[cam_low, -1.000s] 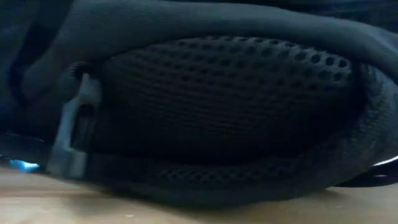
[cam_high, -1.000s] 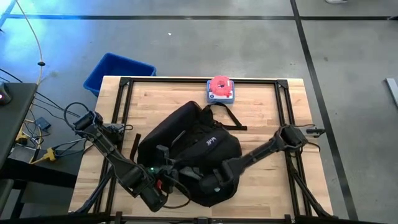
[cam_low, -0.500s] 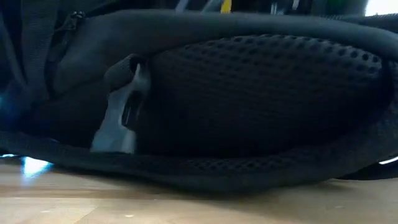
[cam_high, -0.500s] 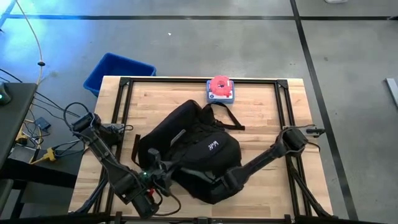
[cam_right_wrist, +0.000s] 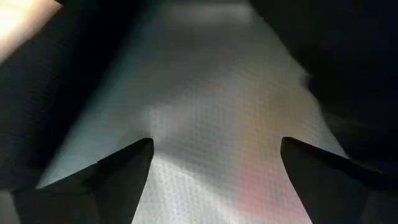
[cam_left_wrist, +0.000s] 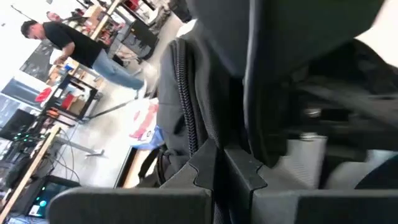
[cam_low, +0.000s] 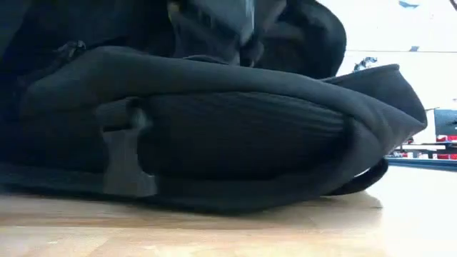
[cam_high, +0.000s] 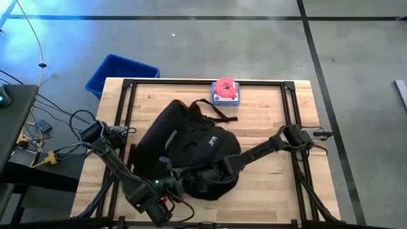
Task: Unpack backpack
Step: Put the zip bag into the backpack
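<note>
Backpack laid mid-table, toward near edge. Left gripper clamped tight on fabric at near-left side of pack. Right gripper spread wide, pushed inside opening, nothing gripped. Risk judged: fabric slipping from pinch, pack dragged off near edge. Contents hidden; only pale lining seen inside.

The left arm is stretched from the table's left edge toward the near edge; its left gripper is seen with fingers pressed fully together, pinched on dark fabric just ahead of them. The right arm is extended from the right side toward the table's middle; its right gripper is held spread wide, grey lining seen between and beyond its fingertips.
</note>
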